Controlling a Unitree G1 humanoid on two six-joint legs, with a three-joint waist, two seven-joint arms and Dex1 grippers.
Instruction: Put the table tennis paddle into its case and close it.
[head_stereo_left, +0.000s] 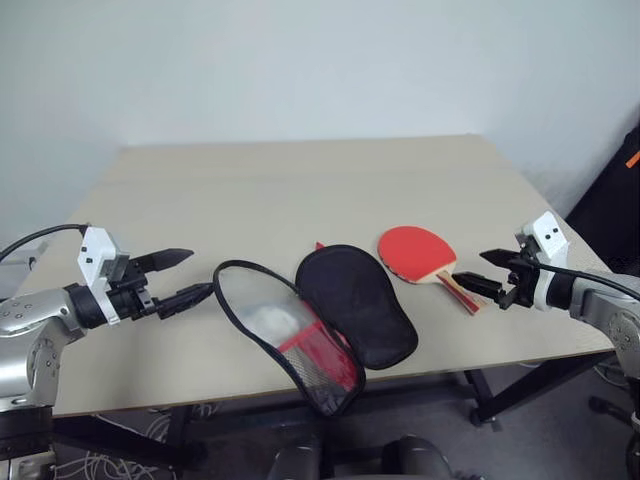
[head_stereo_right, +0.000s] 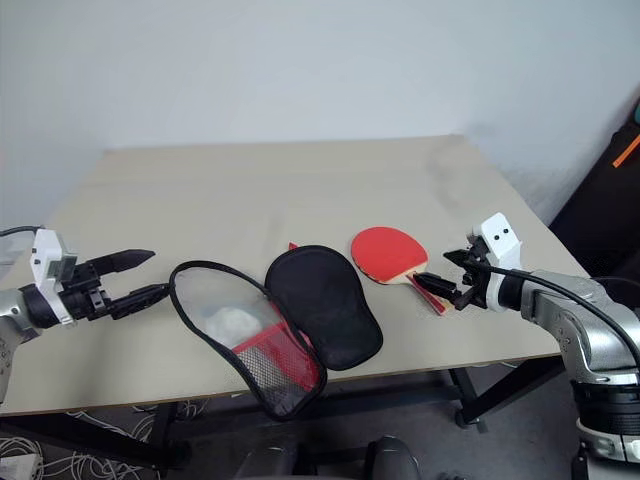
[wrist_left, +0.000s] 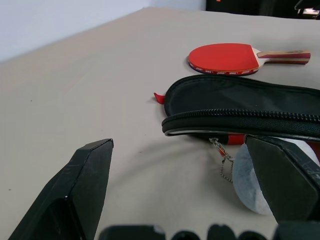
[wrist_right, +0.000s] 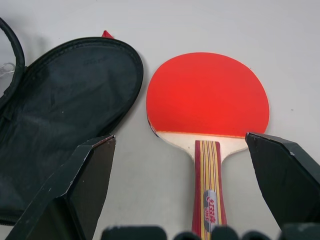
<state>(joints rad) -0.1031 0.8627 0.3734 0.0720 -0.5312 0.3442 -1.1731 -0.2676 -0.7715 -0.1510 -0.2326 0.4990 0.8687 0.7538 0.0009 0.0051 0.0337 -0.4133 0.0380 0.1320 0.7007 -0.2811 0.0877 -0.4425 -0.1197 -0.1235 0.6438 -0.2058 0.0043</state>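
Case (head_stereo_left: 340, 320) lies unzipped and spread open at the counter's (head_stereo_left: 300, 190) near edge, one flap hanging past it. Paddle (head_stereo_left: 420, 252) rests flat just beyond, toward the right edge, handle pointing at the right end effector (head_stereo_left: 484, 272), which is released. Left end effector (head_stereo_left: 178, 278) is released too, near the left edge.

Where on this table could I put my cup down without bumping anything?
The far half of the table, behind the paddle and open case, is bare. The near edge is crowded: case in the middle, left gripper beside it, right gripper at the paddle's handle.
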